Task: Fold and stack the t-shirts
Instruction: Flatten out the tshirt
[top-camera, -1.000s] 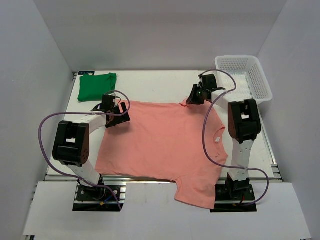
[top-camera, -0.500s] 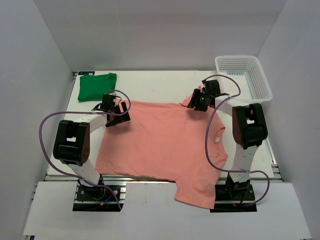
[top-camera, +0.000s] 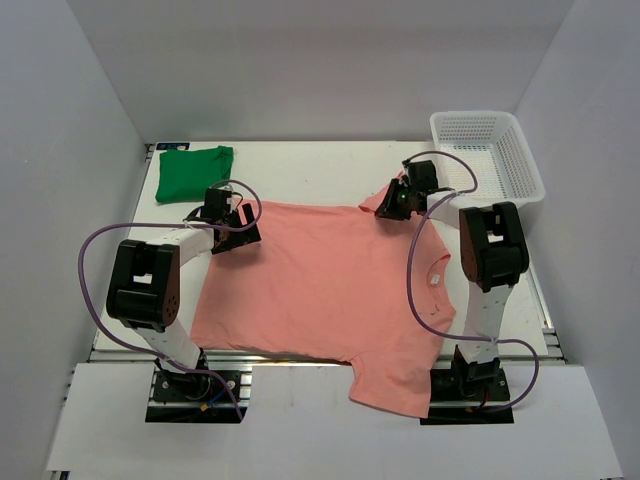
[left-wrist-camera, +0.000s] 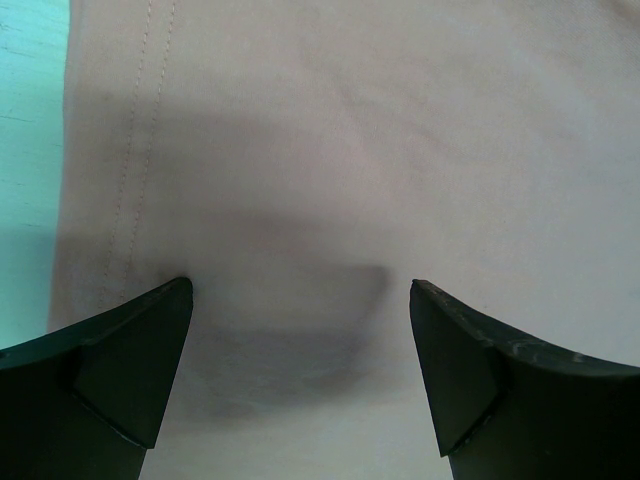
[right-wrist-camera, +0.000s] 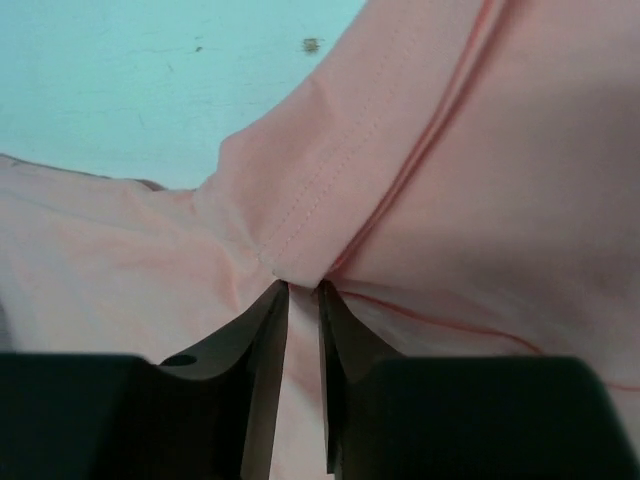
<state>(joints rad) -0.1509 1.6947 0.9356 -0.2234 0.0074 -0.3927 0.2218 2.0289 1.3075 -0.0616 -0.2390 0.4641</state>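
Pinching pink shirt (top-camera: 330, 290) sleeve seam w/ right gripper (right-wrist-camera: 303, 288), left gripper (left-wrist-camera: 300, 300) wide open just over its hem; green shirt (top-camera: 193, 172) folded beyond left gripper, pink not yet folded/stacked.

Plain pale grey walls (top-camera: 330, 70) close in the white counter (top-camera: 300, 170) at the back and both sides; soft, even light casts only faint shadows.

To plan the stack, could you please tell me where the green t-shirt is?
In the top view, the green t-shirt lies folded at the table's far-left corner, beyond the left gripper, apart from the pink t-shirt.
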